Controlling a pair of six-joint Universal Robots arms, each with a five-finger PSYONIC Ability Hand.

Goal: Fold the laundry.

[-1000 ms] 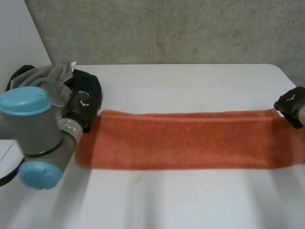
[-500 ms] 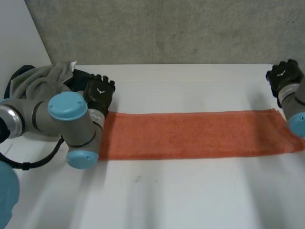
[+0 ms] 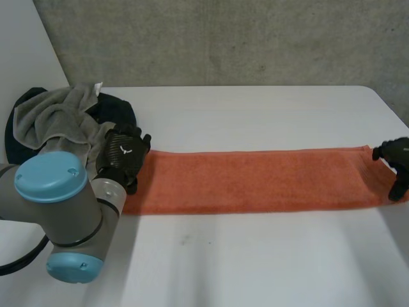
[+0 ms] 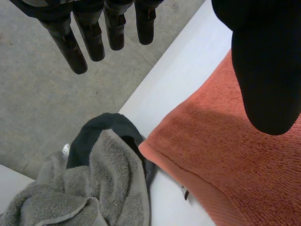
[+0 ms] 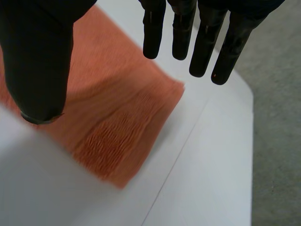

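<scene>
hovering at the ends of a long, flat orange towel [image 3: 255, 182] with left hand [image 3: 123, 153] and right hand [image 3: 397, 155] spread wide.

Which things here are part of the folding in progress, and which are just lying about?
In use: orange towel; left hand at one end, right hand at the other.
Lying about: grey towel and dark garment, heaped on the white table.
</scene>
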